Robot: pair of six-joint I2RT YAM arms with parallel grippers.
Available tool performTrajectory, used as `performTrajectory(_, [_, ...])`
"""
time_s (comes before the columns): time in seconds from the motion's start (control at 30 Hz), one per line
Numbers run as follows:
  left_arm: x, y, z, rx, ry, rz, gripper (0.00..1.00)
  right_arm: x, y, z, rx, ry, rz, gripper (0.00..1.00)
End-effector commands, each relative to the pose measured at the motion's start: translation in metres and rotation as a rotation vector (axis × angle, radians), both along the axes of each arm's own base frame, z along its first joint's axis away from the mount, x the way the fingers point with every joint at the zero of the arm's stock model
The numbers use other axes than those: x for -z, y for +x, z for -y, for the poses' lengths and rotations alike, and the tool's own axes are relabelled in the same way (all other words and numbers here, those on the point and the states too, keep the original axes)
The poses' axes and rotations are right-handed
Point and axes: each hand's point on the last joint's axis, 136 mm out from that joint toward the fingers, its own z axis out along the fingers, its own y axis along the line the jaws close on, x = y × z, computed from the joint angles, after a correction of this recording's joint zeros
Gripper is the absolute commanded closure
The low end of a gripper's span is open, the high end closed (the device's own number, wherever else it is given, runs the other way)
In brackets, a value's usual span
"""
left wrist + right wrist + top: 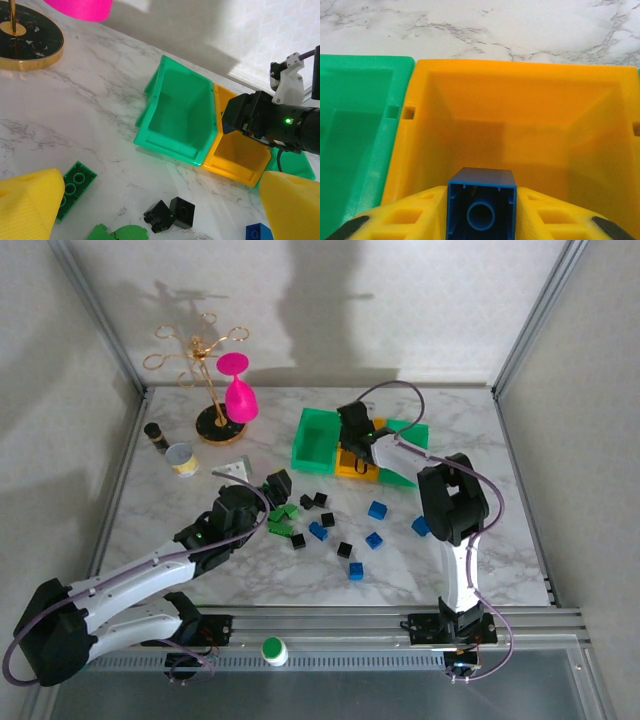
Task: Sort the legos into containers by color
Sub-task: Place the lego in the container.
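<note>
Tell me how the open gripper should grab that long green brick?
Pinch the long green brick across its narrow width, on its two long side walls, coming down from above: it lies flat, studs up, so those walls look reachable.

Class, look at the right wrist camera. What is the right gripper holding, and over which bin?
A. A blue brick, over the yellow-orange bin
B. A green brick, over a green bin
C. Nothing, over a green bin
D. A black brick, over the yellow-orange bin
A: the right gripper is shut on a blue brick, with the open yellow-orange bin directly beneath and ahead of it.
</note>
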Motion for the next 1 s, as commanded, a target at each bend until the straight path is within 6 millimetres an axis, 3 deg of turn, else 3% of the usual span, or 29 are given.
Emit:
performTrajectory(0.0, [-0.018, 0.007, 0.002, -0.01, -0.047, 0.034, 0.0, 0.002, 0.013, -0.006, -0.015, 0.004, 0.017, 0.63])
performTrajectory(0.2, [-0.015, 0.008, 0.001, -0.016, -0.048, 0.027, 0.0, 0.009, 0.015, -0.005, -0.008, 0.001, 0.012, 0.61])
performTrajectory(0.47, [-0.015, 0.006, 0.0, -0.015, -0.059, 0.023, 0.0, -0.007, 0.013, -0.001, 0.006, 0.001, 0.038, 0.56])
performTrajectory(0.73, [-0.023, 0.004, -0.001, -0.01, -0.073, 0.031, 0.0, -0.045, 0.011, 0.001, 0.005, 0.035, 0.093, 0.54])
performTrajectory(0.97, [-0.029, -0.001, -0.004, -0.009, -0.092, 0.037, 0.0, -0.079, -0.005, 0.0, -0.017, 0.104, 0.129, 0.54])
